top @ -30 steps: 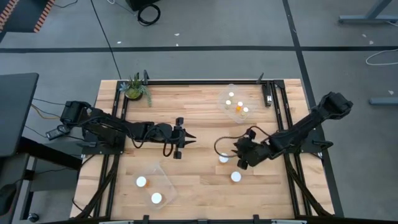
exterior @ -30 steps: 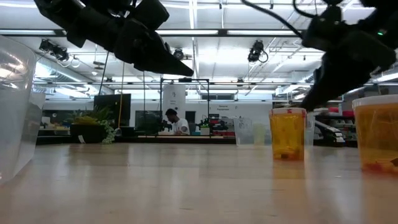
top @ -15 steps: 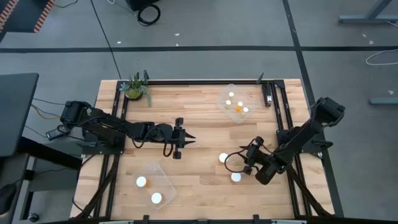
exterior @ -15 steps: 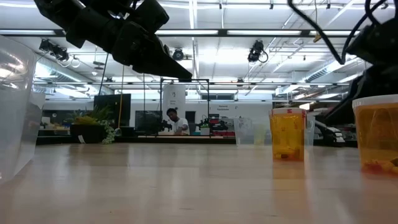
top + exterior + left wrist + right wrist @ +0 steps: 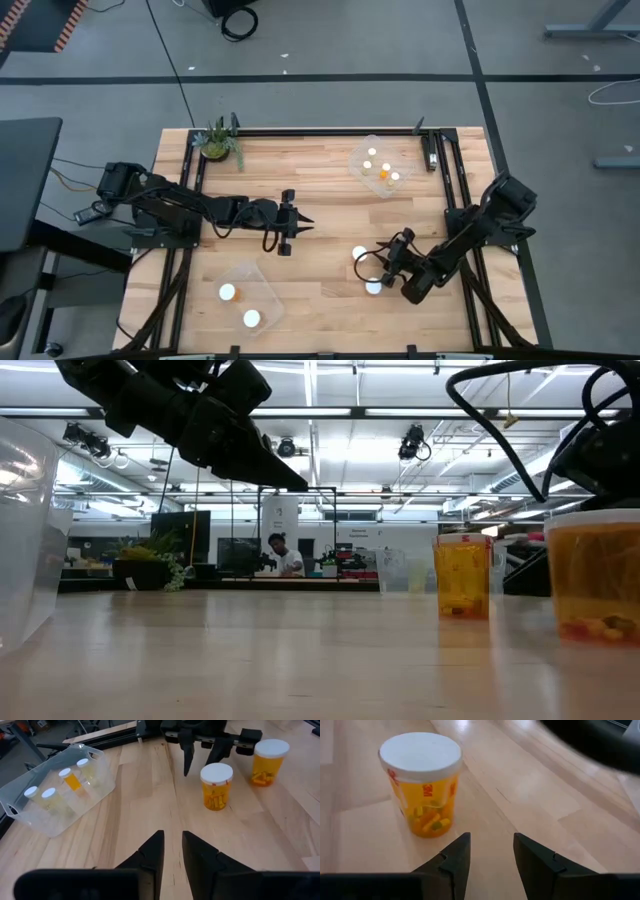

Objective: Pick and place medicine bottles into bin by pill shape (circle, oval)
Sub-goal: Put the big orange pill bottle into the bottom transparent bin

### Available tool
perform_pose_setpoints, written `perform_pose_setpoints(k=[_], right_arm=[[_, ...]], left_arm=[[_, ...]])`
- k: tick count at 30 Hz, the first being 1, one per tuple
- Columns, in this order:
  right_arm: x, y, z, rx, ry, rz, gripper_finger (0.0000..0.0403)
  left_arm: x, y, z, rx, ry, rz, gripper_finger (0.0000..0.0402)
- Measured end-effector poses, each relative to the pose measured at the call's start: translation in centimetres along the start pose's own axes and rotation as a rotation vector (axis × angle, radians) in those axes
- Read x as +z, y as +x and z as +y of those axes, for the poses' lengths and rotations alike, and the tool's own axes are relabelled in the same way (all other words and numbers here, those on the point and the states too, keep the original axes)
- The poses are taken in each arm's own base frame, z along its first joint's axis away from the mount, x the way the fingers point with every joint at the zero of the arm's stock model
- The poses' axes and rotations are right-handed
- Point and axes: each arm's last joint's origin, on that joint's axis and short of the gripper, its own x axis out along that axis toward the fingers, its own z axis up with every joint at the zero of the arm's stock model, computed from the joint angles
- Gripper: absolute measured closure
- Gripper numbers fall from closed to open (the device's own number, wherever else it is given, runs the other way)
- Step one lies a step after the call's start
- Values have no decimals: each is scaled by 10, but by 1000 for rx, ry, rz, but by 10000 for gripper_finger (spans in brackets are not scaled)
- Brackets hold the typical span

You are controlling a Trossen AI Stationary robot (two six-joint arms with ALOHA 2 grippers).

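Note:
Two medicine bottles with white caps stand upright on the table at the near right. One is the farther bottle (image 5: pixel 360 255) (image 5: pixel 216 785) (image 5: pixel 422 790). The other is the nearer bottle (image 5: pixel 373 288) (image 5: pixel 597 580). My right gripper (image 5: pixel 390 263) (image 5: pixel 491 840) hangs low just right of them, open, with nothing between its fingers. It points at the farther bottle, which stands ahead of the fingertips. My left gripper (image 5: pixel 308 222) (image 5: pixel 172 836) waits above mid-table, its fingers a narrow gap apart and empty. My right gripper's body stands right beside the nearer bottle's right side (image 5: pixel 380 288). The gripper covers that side from above, so I cannot tell whether it touches the bottle. Its fingers touch nothing.
A clear bin (image 5: pixel 352 160) (image 5: pixel 100 780) holding several bottles sits at the far right. A second clear bin (image 5: pixel 262 275) with two bottles sits at the near left. A small potted plant (image 5: pixel 215 140) stands at the far left corner. Black rails (image 5: pixel 330 131) frame the tabletop.
My right gripper has sunk toward the table and swung toward the near edge, turning as it went, and has stayed open. The nearer bottle has slid a little toward the table's left and remains upright. My left arm has kept still.

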Motion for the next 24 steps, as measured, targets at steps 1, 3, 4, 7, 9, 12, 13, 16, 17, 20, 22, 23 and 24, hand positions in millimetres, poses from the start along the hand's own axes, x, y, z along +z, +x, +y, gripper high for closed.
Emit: perform_pose_setpoints(k=[1, 3, 4, 7, 9, 12, 13, 16, 17, 20, 22, 23, 24], right_arm=[[0, 2, 2, -6, 1, -1, 247], [2, 5, 4, -15, 3, -1, 247], [3, 7, 6, -21, 3, -2, 247], [5, 12, 9, -35, -7, 0, 247], [6, 16, 13, -39, -9, 1, 247], [7, 22, 15, -47, -10, 9, 247], [8, 24, 15, -47, -6, 16, 247], [12, 27, 16, -49, 13, 19, 247], [13, 27, 17, -47, 15, 16, 247], [18, 30, 20, -45, 10, 10, 247], [21, 30, 22, -46, 7, 8, 247], [22, 31, 23, -46, 2, 6, 247], [24, 32, 24, -47, 0, 4, 247]], left_arm=[[0, 0, 0, 0, 0, 0, 325], [0, 0, 0, 0, 0, 1, 328], [0, 0, 0, 0, 0, 1, 328], [-1, 0, 0, -1, 1, 6, 330], [-1, 0, 0, -2, 1, 10, 329], [-1, 0, 0, -2, 2, 14, 326], [-2, 0, 0, -3, 2, 15, 324], [-2, 0, 0, -3, 2, 15, 322], [-2, 0, 0, -3, 2, 15, 323], [-1, 0, 0, -2, 2, 14, 326], [-1, 0, 0, -2, 2, 12, 328], [-1, 0, 0, -2, 2, 12, 328], [-1, 0, 0, -2, 2, 12, 328]])
